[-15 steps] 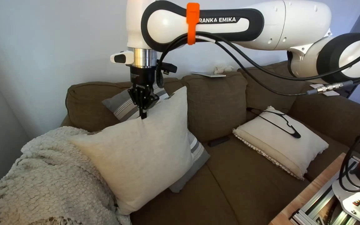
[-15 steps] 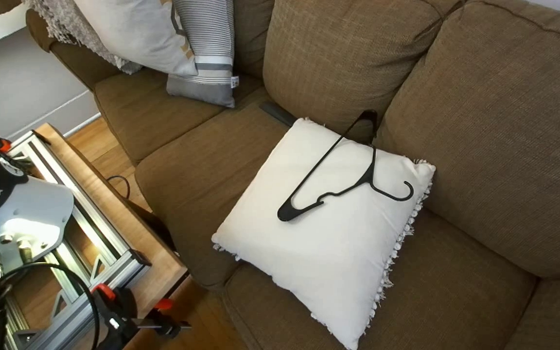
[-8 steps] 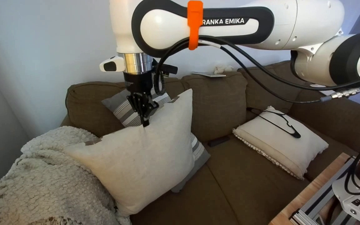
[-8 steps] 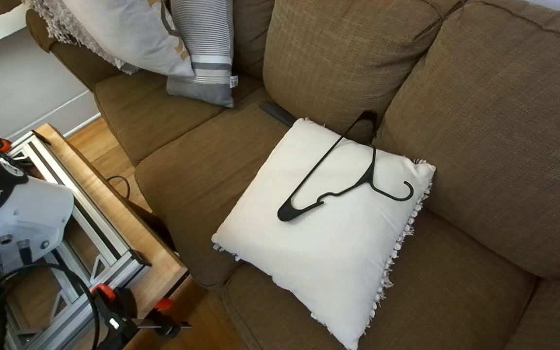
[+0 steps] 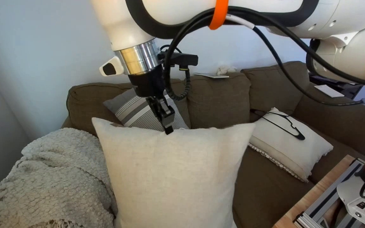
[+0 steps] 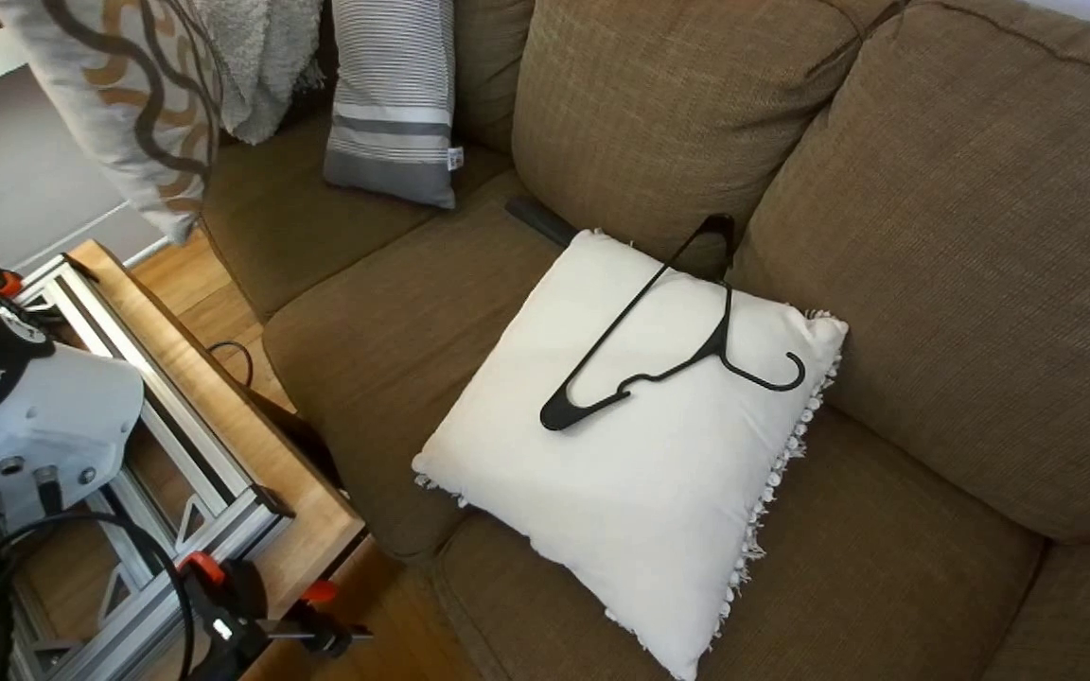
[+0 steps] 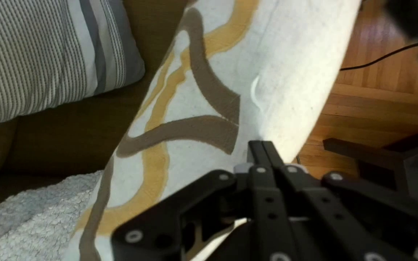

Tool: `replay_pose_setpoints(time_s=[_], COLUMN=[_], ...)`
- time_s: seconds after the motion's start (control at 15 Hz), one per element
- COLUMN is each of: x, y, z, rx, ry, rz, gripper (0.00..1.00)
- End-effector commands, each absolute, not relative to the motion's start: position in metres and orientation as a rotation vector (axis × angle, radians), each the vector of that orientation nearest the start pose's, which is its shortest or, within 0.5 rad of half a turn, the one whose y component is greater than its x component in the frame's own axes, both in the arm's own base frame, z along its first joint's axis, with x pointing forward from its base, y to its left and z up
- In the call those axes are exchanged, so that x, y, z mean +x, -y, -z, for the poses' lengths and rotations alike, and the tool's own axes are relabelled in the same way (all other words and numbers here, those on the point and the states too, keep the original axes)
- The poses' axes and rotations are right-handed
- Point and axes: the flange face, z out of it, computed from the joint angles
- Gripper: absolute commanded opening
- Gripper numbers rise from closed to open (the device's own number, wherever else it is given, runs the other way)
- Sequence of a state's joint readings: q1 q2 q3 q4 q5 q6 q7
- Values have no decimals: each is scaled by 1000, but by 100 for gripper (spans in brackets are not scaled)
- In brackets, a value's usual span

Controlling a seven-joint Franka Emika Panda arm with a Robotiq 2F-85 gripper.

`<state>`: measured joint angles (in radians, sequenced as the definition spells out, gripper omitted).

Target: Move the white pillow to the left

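Observation:
The white pillow (image 5: 176, 177) hangs upright from my gripper (image 5: 169, 130), its plain cream face showing in an exterior view. Its other face carries brown and tan wavy bands, seen in an exterior view (image 6: 129, 113) and in the wrist view (image 7: 281, 87). My gripper also shows in the wrist view (image 7: 262, 144); its fingers are shut together on a pinch of the top edge, near the middle. The pillow's lower part is cut off in an exterior view. In an exterior view its lower corner shows in front of the sofa's front edge and the floor.
A fluffy blanket (image 5: 52, 180) drapes over the sofa arm beside the held pillow. A grey striped pillow (image 6: 394, 123) leans on the sofa back. A fringed white pillow (image 6: 621, 473) lies on the seat with a black hanger (image 6: 559, 414) on it. A wooden table (image 6: 252, 463) carries the robot base.
The gripper has tilted and moved right in an exterior view, bringing the white pillow off the blanket and striped pillow. The pillow has turned, and its patterned face has come into view.

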<state>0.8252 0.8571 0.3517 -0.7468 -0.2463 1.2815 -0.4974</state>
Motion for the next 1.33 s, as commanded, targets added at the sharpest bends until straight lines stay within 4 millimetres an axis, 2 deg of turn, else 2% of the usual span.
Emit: replay_pose_setpoints(time_s=[0.0, 0.07, 0.27, 0.47, 0.6, 0.73, 0.87, 1.13, 1.2, 1.27], x=[416, 423, 453, 491, 520, 554, 576, 605, 607, 607], y=[-596, -596, -592, -570, -543, -513, -488, -462, -461, -462], z=[-424, -412, -361, -309, -279, -274, -272, -254, -256, -256], rx=[-2222, -2181, -2010, -1864, -1820, -1852, -1837, -1854, -1841, -1835], ry=[2209, 2230, 2308, 2353, 2354, 2339, 2351, 2387, 2399, 2412], rz=[-491, -484, -461, -460, -489, -468, -489, -511, -514, -513], gripper=[0, 0, 0, 0, 0, 0, 0, 0, 26, 27])
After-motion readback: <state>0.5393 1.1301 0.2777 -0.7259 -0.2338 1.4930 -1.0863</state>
